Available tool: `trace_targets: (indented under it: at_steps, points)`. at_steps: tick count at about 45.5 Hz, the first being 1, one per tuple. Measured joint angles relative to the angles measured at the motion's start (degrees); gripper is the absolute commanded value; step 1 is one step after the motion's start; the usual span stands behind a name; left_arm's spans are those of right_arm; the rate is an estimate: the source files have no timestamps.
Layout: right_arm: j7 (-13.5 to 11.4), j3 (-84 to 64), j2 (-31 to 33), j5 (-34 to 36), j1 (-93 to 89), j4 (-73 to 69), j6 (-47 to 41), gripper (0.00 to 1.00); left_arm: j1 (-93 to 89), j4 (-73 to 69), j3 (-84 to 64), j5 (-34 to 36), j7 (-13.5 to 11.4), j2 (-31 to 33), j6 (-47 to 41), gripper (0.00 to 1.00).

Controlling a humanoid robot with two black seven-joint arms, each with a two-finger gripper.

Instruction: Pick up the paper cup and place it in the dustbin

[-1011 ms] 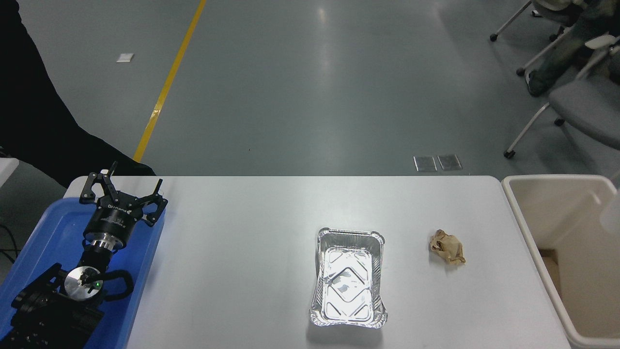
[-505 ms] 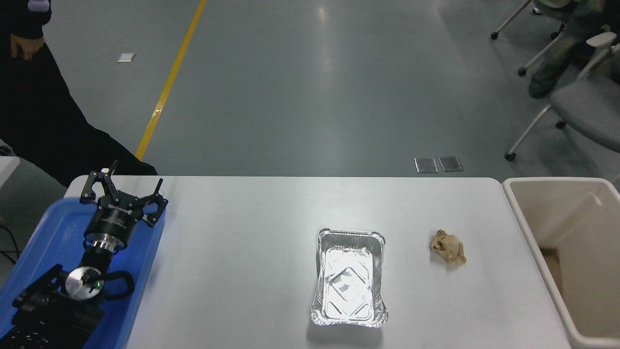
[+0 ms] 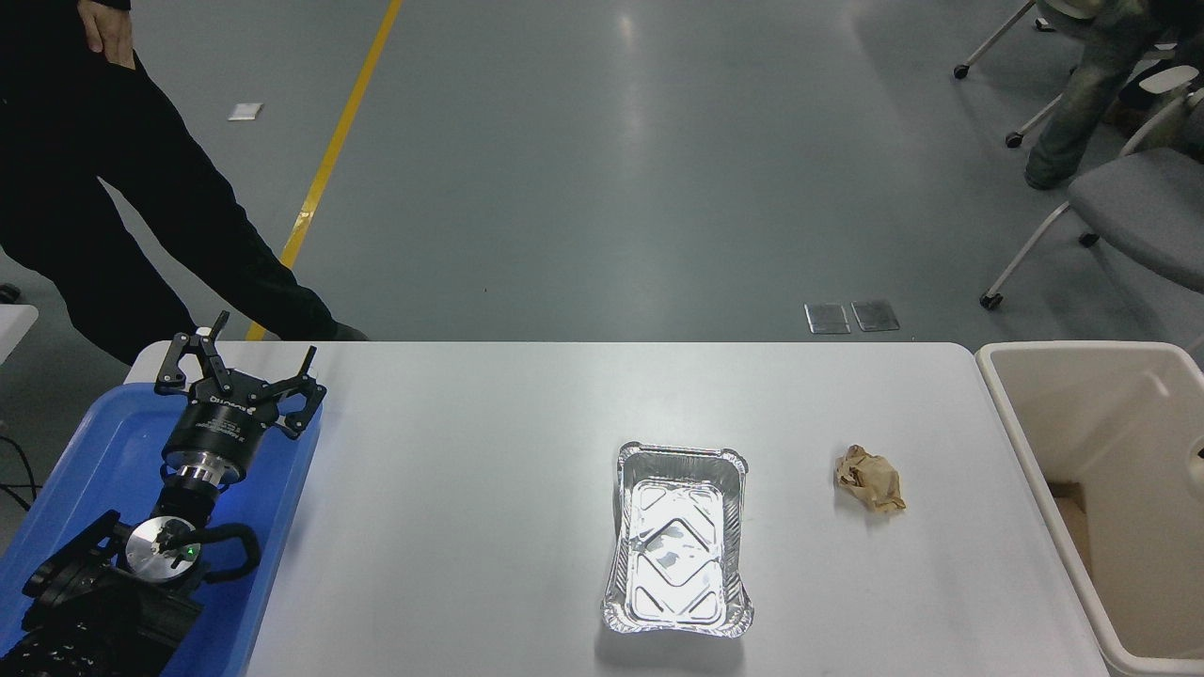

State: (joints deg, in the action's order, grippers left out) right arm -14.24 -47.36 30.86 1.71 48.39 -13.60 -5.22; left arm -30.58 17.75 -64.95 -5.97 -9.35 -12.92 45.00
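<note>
The dustbin [image 3: 1082, 349] is a large cream-beige bin standing against the table's right end, and part of it runs off the picture's right edge. The paper cup does not show on the table, and I cannot make it out in the visible part of the bin. My left gripper [image 3: 252, 362] is parked open and empty over the blue tray [image 3: 103, 442] at the lower left. My right arm is out of view.
A silver foil tray [image 3: 677, 536] lies at the table's middle front. A crumpled brown paper ball [image 3: 870, 478] lies to its right, short of the bin. A person in black [image 3: 113, 179] stands at the far left corner. Office chairs [image 3: 1129, 197] stand at the far right.
A blurred white shape over the bin's right edge a second ago is gone. The person at the far left has stepped and now shows more. My left arm has not moved.
</note>
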Motion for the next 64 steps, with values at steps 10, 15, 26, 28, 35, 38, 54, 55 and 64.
trace_targets:
  at_steps: [10,15,26,28,35,38,54,55,64]
  points:
    - [0.07,1.32,-1.42,-0.01,-1.78,2.47,1.51,0.69,0.0,0.0,0.0,0.0,0.0,0.0,0.0,0.99]
    - [0.09,1.71,-1.83,0.13,-2.06,2.68,3.97,0.81,0.0,0.0,0.0,0.0,0.0,0.0,0.0,0.99]
    - [0.11,1.59,-1.49,0.22,-0.18,-0.82,6.44,0.98,-0.01,0.0,0.0,0.0,0.0,0.0,0.0,0.99]
    - [0.11,1.3,-0.92,0.22,0.86,-2.48,6.69,1.0,0.0,0.0,0.0,0.0,0.0,0.0,0.0,0.99]
    - [0.1,-0.43,1.62,0.32,5.89,-9.96,7.12,1.0,-0.01,0.0,0.0,0.0,0.0,0.0,0.0,0.99]
    - [0.03,-1.93,2.96,0.54,8.76,-14.1,7.16,1.0,-0.01,0.0,0.0,0.0,0.0,0.0,0.0,0.99]
    - [0.0,-15.83,6.45,1.08,28.31,-36.39,5.67,1.0,-0.07,0.0,0.14,0.06,0.11,0.0,0.0,0.99]
    - [0.0,-16.69,6.49,1.06,29.59,-37.56,5.47,1.0,-0.07,0.0,0.14,0.07,0.11,0.0,0.0,0.99]
    - [0.0,-24.39,5.57,1.17,44.33,-48.39,-0.92,1.0,-0.09,0.0,0.16,0.08,0.12,0.0,0.0,0.99]
